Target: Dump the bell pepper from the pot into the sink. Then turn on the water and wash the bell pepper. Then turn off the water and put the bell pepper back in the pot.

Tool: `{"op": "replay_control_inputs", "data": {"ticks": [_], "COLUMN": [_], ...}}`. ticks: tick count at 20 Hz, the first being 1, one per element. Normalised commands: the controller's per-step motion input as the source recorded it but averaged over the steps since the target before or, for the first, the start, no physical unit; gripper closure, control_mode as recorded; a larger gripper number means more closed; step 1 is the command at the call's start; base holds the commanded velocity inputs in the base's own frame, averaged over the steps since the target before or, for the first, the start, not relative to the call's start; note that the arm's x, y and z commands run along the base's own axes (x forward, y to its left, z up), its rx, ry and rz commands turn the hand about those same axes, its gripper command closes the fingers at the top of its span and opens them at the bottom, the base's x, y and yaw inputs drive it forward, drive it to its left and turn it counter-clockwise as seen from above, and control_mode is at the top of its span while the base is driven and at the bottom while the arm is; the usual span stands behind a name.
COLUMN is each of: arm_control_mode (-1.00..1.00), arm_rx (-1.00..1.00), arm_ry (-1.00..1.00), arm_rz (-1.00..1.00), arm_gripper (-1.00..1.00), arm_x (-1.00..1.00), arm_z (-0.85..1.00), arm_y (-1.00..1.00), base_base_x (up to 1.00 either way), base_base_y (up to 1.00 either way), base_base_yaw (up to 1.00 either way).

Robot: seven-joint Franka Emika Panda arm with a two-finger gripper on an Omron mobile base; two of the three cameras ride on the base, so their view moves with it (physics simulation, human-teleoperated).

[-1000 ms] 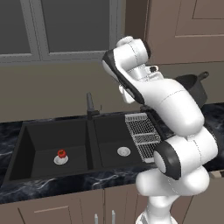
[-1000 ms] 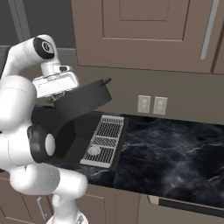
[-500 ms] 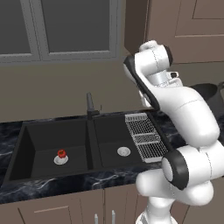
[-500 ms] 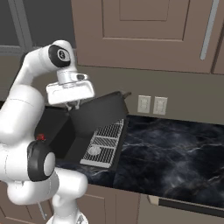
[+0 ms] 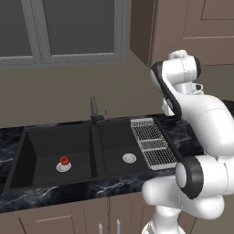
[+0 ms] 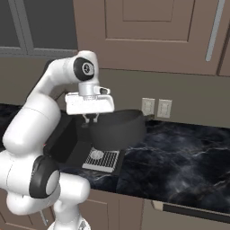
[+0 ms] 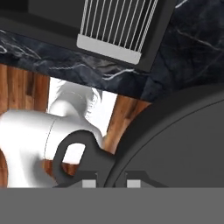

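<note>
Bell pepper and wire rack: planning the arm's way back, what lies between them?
In the left base view, between the bell pepper and the wire rack lie the sink's centre divider and right basin.

bell pepper [image 5: 64,160] red | pot [image 6: 117,129] dark grey | sink [image 5: 41,145] matte black

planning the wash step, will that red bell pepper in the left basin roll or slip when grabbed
The bell pepper looks rounded and smooth, so it may roll if nudged. It sits on the left drain of the sink, which probably steadies it. It is tiny, so likely light and easy to knock aside.
</note>
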Motion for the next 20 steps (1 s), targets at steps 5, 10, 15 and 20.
{"op": "replay_control_inputs", "data": {"ticks": [5,10,15,20], "arm_control_mode": [-1.0,-1.0,-1.0,-1.0], "arm_rx": [0.09,0.09,0.07,0.05], "arm_ry": [0.0,0.0,0.0,0.0], "arm_rz": [0.03,0.07,0.1,0.11], "arm_gripper": [1.0,1.0,1.0,1.0], "arm_x": [0.0,0.04,0.22,0.31], "arm_z": [-0.33,-0.37,-0.47,-0.47], "arm_y": [-0.42,-0.28,-0.22,-0.26], "base_base_x": [0.0,0.0,0.0,0.0], "base_base_y": [0.0,0.0,0.0,0.0], "base_base_yaw": [0.0,0.0,0.0,0.0]}}
